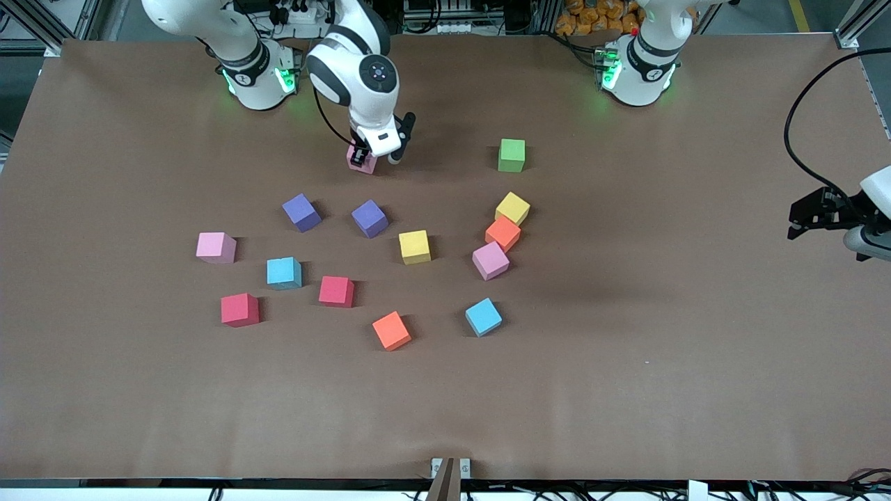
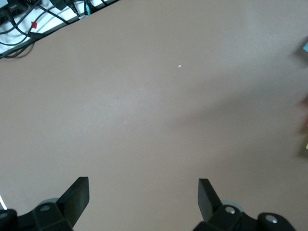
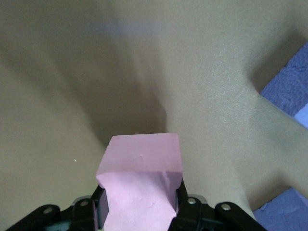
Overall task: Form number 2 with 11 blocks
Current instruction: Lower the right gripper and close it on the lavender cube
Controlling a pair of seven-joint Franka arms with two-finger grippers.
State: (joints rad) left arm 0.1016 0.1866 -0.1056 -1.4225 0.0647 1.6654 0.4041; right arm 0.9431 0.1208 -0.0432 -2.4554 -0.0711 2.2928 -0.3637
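Front view: no number 2 formed yet, the blocks lie loose and scattered on the table (image 1: 104,390), so nearly all the placing is left as I judge it. My right gripper (image 1: 362,158) is down near my base end, clamped on a pink block (image 1: 366,164); cannot tell if it touches the table. Nearer the camera sit two purple blocks (image 1: 301,211) (image 1: 369,218), yellow, orange, pink, light blue and red ones, and a green block (image 1: 511,154) toward my left arm's end. A yellow block (image 1: 513,208), orange block (image 1: 503,233) and another pink block (image 1: 491,260) touch in a short slanted chain, not a digit. My left gripper (image 1: 811,217) waits over bare table at its own end. Left wrist view: left gripper (image 2: 143,195) fingers spread wide, nothing between them, only brown table under it. Right wrist view: the pink block (image 3: 142,178) sits squeezed between my fingers (image 3: 185,204), the foam dented by the grip; a purple block (image 3: 288,89) lies close by.
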